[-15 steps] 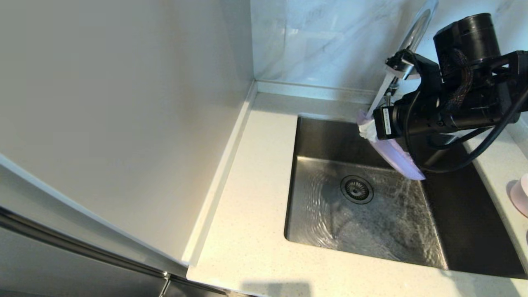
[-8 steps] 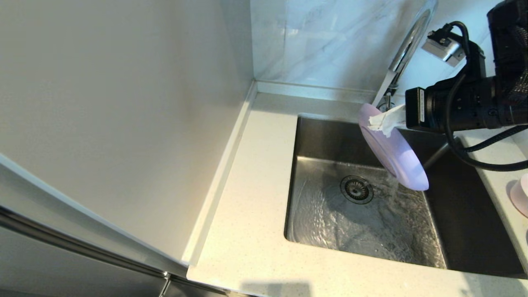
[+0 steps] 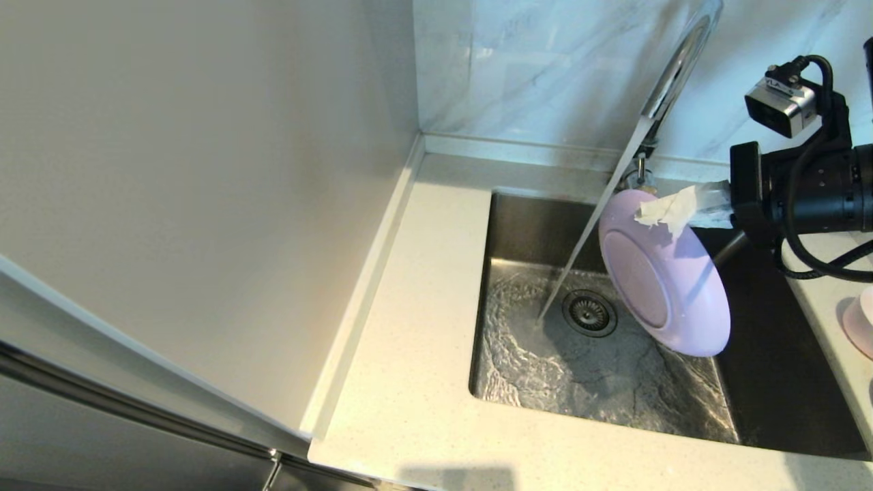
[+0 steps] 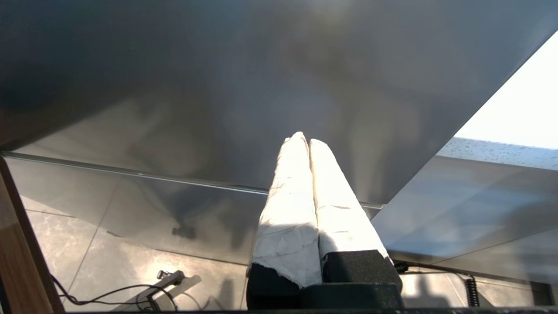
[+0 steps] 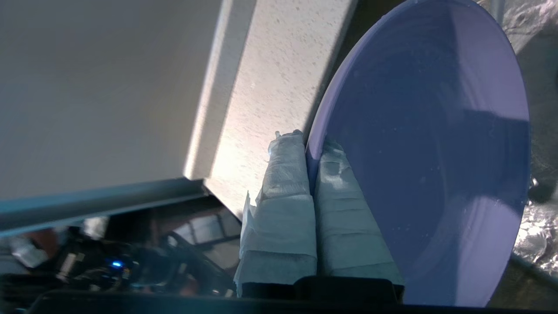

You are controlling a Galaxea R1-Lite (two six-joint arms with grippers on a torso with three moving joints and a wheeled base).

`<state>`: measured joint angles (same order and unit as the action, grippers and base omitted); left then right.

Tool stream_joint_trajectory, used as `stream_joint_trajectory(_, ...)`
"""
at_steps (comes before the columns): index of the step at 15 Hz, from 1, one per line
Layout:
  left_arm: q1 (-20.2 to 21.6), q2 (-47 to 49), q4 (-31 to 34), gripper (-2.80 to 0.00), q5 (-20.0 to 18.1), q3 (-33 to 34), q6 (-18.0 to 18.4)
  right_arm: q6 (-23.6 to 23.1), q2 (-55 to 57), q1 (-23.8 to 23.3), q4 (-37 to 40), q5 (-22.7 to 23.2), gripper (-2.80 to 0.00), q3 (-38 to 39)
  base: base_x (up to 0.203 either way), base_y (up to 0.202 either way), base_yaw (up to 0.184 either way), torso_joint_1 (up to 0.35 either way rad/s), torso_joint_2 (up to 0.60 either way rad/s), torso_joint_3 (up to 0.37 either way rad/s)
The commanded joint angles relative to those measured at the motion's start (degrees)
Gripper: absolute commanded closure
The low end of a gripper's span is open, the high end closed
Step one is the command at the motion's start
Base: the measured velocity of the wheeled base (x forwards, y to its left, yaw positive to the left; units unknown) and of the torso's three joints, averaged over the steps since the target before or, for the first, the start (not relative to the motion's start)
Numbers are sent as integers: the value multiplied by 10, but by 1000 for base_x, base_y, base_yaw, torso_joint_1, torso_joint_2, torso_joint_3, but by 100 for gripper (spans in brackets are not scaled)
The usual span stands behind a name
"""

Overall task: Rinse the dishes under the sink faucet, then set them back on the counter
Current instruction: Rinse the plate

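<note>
The lavender plate (image 3: 665, 279) hangs tilted on edge over the sink (image 3: 535, 225), its underside turned toward the head camera. My right gripper (image 3: 648, 215) comes in from the right and is shut on the plate's upper rim. The right wrist view shows the paper-wrapped fingers (image 5: 285, 174) pinching the plate (image 5: 436, 131) at that rim. Water runs from the chrome faucet (image 3: 675, 61) in a slanted stream (image 3: 580, 252) that passes just left of the plate and strikes the basin by the drain strainer (image 3: 590, 314). My left gripper (image 4: 304, 138) is shut on nothing, parked low beside the cabinet.
A pale pink cup (image 3: 861, 320) stands on the counter at the right edge. The speckled counter (image 3: 423, 293) runs along the sink's left and front sides, with a raised rim (image 3: 368, 273) against the wall. Water ripples over the sink floor.
My right arm has pulled back to the right and turned the plate, which has left the stream and now shows its underside. The water now falls unbroken into the basin.
</note>
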<state>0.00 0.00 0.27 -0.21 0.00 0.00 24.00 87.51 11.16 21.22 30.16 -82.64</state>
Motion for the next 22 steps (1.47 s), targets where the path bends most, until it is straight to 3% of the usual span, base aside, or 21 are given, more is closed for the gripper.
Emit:
stream_joint_trajectory(1,0,0,0,0,0,0,0,65,-3,-21,-55,26,0,22,0,0,0,0,0,0)
stream_joint_trajectory(8,0,0,0,0,0,0,0,195,23,-41,-142,26,0,23,0,0,0,0,0,0)
stream_joint_trajectory(19,0,0,0,0,0,0,0,217,61,-52,-154,-28,0,14,0,0,0,0,0,0)
stream_joint_trajectory(22,0,0,0,0,0,0,0,273,71,-64,-175,-37,0,-11,0,0,0,0,0,0)
